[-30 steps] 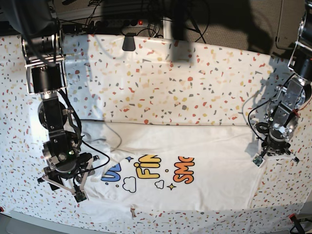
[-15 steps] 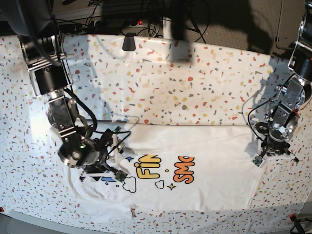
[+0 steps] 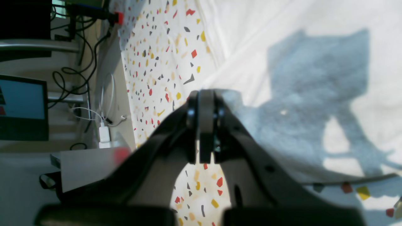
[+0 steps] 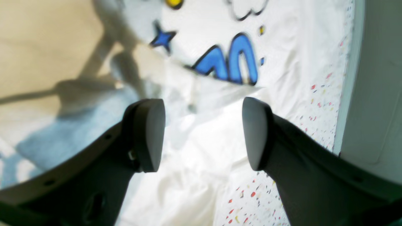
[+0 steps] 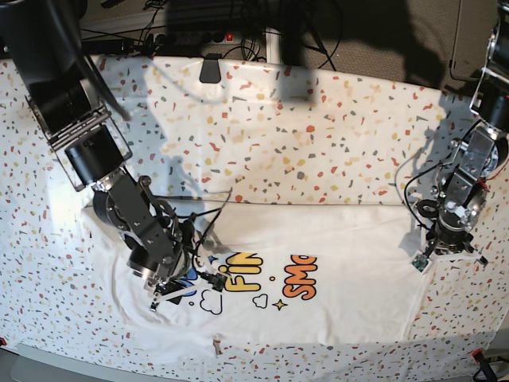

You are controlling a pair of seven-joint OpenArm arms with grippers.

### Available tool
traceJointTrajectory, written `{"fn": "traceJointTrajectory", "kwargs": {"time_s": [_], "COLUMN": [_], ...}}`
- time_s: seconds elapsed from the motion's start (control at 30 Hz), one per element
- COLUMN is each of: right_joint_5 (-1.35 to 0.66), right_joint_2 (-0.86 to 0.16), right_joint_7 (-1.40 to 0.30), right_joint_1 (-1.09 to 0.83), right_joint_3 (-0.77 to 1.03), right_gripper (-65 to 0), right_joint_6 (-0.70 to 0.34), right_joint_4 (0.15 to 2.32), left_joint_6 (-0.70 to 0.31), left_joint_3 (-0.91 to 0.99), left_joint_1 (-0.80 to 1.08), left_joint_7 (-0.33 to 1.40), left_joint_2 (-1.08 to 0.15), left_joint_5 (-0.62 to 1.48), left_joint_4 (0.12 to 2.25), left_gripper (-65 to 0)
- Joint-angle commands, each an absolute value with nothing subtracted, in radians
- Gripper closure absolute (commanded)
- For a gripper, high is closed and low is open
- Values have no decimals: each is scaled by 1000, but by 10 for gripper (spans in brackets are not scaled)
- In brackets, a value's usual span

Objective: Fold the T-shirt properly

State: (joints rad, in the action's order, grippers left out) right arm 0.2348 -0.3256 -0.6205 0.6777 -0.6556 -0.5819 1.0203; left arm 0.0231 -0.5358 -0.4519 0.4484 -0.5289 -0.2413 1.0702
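While the right gripper's [image 4: 202,131] fingers gape wide over the T-shirt [image 5: 334,263], the left gripper's [image 3: 205,125] fingers press together.

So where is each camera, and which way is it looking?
Base: high above the table, looking down at the T-shirt and both arms.
Left wrist: on the left arm, facing its shut left tool at the shirt's edge.
Right wrist: on the right arm, facing its open right tool over the blue print.
All three show the shirt.
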Motion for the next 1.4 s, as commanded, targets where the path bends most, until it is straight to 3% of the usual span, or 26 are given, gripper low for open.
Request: {"fn": "traceJointTrajectory", "kwargs": {"time_s": [0.0, 0.37, 0.6, 0.77, 1.37], "right_joint_5": [243, 173, 209, 263, 264], "right_joint_2": [-326, -326, -326, -318, -294], "right_joint_7": [-609, -601, -548, -508, -488], "right_joint_1": [720, 725, 726, 726, 755], "right_joint_3": [-649, -649, -649, -649, -649], "right_gripper": [-383, -383, -383, -383, -383], "right_joint_6": [-576, -695, -694, -632, -633], "right_joint_4": [1019, 996, 960, 922, 862], "left_joint_6": [41, 41, 41, 41, 41], "left_joint_3": [-525, -525, -525, -525, -525], "left_joint_1": [-482, -482, -482, -482, -482], "left_joint_7": [440, 440, 440, 440, 440], "left_joint_2": [-543, -543, -543, -543, -543], "left_joint_5": [-249, -249, -248, -248, -248], "left_joint_4": [1082, 1082, 1082, 1082, 1082], "left_gripper": [0, 0, 0, 0, 0]}}
